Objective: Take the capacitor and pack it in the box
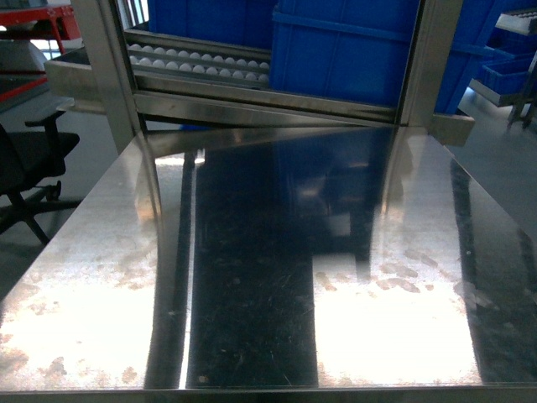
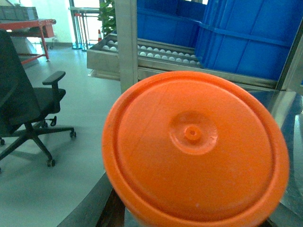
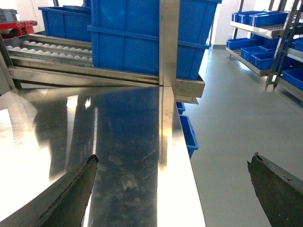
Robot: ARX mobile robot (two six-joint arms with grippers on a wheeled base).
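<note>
Nearest in the right wrist view, the right gripper (image 3: 173,189) shows its two dark worn fingertips (image 3: 75,194) spread wide apart with nothing between them, hanging over the right edge of the shiny stainless steel table (image 1: 252,294). In the left wrist view a round orange plastic lid-like disc (image 2: 194,151) with a small centre nub fills the lower frame close to the camera; the left gripper's fingers are clamped on it. The head view shows only scuffed, reflective tabletop, no arms. Behind the table runs a steel roller conveyor with white rollers (image 1: 201,63), and on it sit large blue plastic bins (image 1: 344,50). A black office chair (image 2: 23,109) stands left on the grey floor; blue-bin shelving (image 3: 265,33) stands far right. Neither pink box nor capacitor is in view. No readable writing anywhere.
</note>
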